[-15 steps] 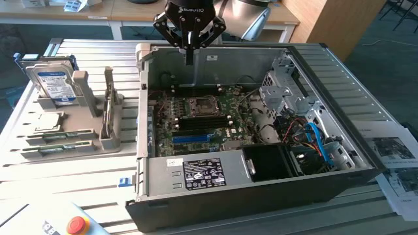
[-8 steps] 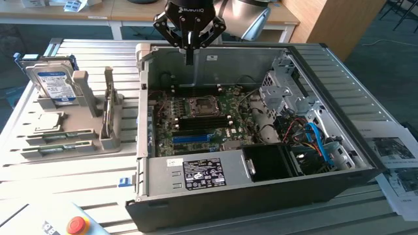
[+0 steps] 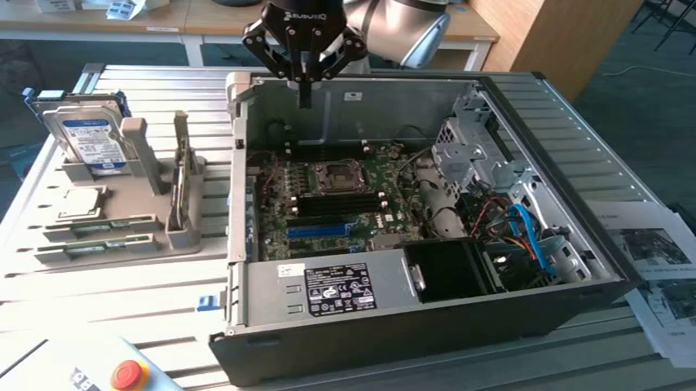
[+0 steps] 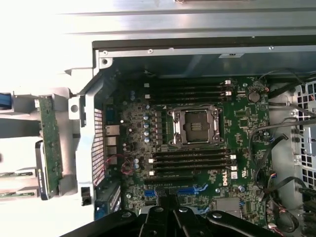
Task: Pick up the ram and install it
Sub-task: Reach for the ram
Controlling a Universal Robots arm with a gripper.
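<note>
Well, the gripper (image 3: 306,99) hangs over the motherboard in the open computer case (image 3: 435,326). Its fingers are pressed together with nothing between them. The wrist view looks straight down at the motherboard (image 4: 197,143) inside the case.

The ram (image 4: 50,143) is not in the case. It stands on its thin edge in a grey holder (image 3: 139,155) just outside the case, in the front slots on the exterior view's left. A hard drive (image 3: 91,140) stands in the same holder, farther back.

So I think the step in hand is getting the ram, and it is not picked up yet. To do that well, the fingers should be apart before they go down around the stick. They should pinch its two flat sides near the middle, so it does not tip. A straight lift looks safest, because the stick is thin and sits in a slot of the holder.
</note>
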